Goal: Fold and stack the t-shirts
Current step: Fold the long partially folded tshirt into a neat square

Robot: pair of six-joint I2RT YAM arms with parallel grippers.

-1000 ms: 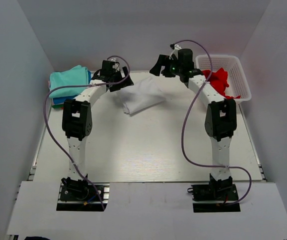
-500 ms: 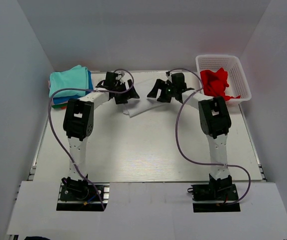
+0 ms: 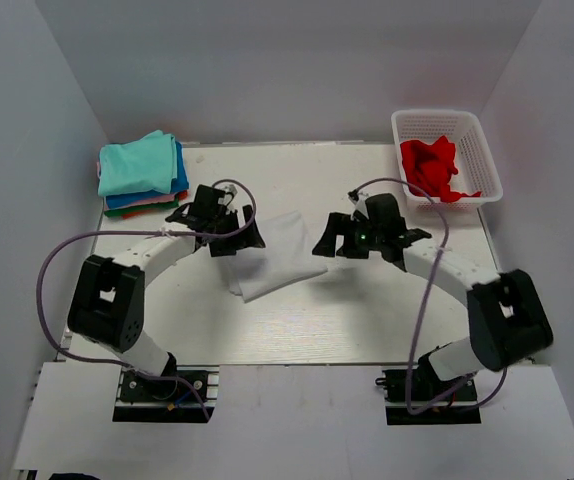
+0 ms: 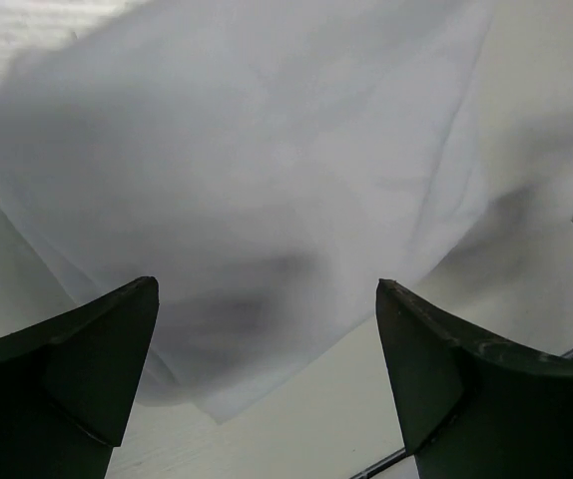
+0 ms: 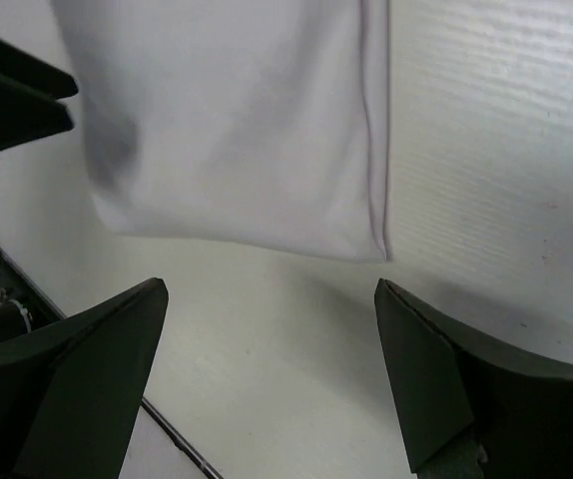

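The white t-shirt lies folded on the table's middle, between my two grippers. My left gripper is open at its left edge, and my right gripper is open at its right edge. In the left wrist view the white cloth fills the space just beyond the open gripper. In the right wrist view the shirt's folded edge lies just ahead of the open gripper. Neither holds anything. A red t-shirt lies in the basket. A stack with a teal t-shirt on top sits at the far left.
The white lattice basket stands at the far right corner. The stack at the far left shows blue, pink and green edges under the teal shirt. White walls close in the table at left, right and back.
Both arms have drawn back from the far side toward the table's middle. The white shirt has shifted nearer with them and now lies lower in the top view.
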